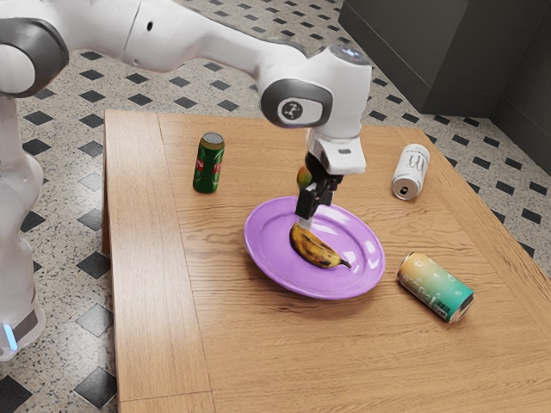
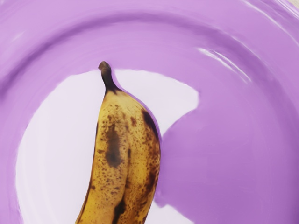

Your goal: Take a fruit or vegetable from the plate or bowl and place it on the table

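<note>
A: Banana [image 1: 312, 248]?
B: Centre of exterior view, on plate [image 1: 263, 248], blunt end by the gripper [image 1: 311, 212].
A: Gripper open, closed?
B: Can't tell. Points down, probably so it can grasp from above without tipping the plate.

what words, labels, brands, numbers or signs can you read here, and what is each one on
No text can be read for certain.
Green can: red and white marking, too small to read.
White can: dark lettering, too blurred to read.
Orange and teal can: pale lettering near one end, too small to read.
Arm: a dark emblem, too small to make out.
Banana and plate: none seen.
</note>
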Robot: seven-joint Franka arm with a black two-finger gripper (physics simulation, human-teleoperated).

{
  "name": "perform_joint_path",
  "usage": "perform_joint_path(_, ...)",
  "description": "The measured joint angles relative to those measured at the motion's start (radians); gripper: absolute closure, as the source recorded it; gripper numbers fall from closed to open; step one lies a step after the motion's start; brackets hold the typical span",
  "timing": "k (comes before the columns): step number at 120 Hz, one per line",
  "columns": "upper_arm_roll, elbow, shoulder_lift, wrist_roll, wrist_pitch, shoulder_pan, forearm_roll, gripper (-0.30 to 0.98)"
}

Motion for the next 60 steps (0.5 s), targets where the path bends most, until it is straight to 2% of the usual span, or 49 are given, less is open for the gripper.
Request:
perform_joint_path(20, 0.002, 0.002, 0.051, 0.047, 0.03, 0.009, 0.001, 0.0)
perform_joint_path(60, 0.001, -0.021, 0.094, 0.113, 0.08, -0.036, -0.005, 0.0)
